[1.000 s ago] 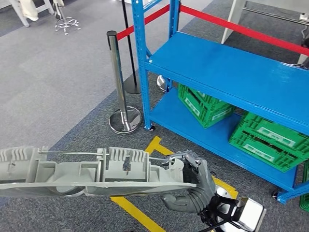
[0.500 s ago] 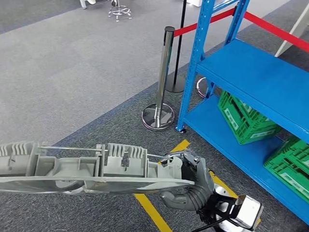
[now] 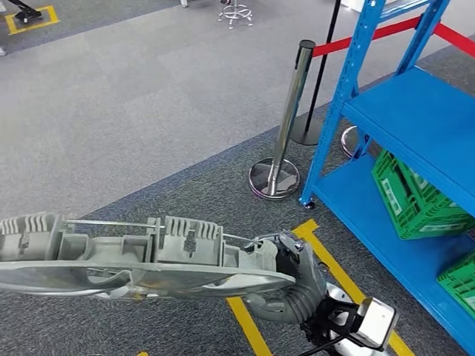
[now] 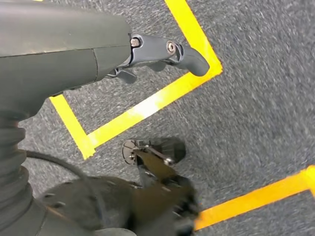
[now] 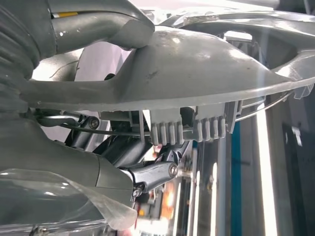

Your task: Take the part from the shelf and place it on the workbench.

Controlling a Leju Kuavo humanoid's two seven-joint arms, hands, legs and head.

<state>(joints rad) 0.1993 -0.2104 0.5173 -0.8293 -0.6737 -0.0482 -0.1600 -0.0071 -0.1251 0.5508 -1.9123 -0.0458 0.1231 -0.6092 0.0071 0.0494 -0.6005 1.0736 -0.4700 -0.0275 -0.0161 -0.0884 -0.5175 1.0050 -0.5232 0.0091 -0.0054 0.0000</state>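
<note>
The whole view has swung left since a second ago, so the robot turns away from the blue shelf [image 3: 414, 119]. The right hand [image 3: 294, 278] holds the long grey moulded part [image 3: 140, 259] by its end, level above the floor. The left hand [image 4: 163, 51] hangs with nothing in it. The carrying to the workbench seems under way.

My right robot hand [image 3: 291, 278] sits low in the head view, right of centre, gripping one end of a long part [image 3: 140, 256]. The part stretches level from that hand out to the left edge of the view, above the floor [image 3: 112, 126]. A taped line [image 3: 330, 263] runs on the floor beneath and just right of the hand. The shelf [image 3: 414, 111] stands to the right, ahead of me. On its lowest level rest two crates [image 3: 414, 196], one beyond the other. Left of the shelf's near post stands a barrier post [image 3: 289, 119], with a second post behind it. My left robot hand [image 4: 163, 51] hangs over taped lines on the floor.
</note>
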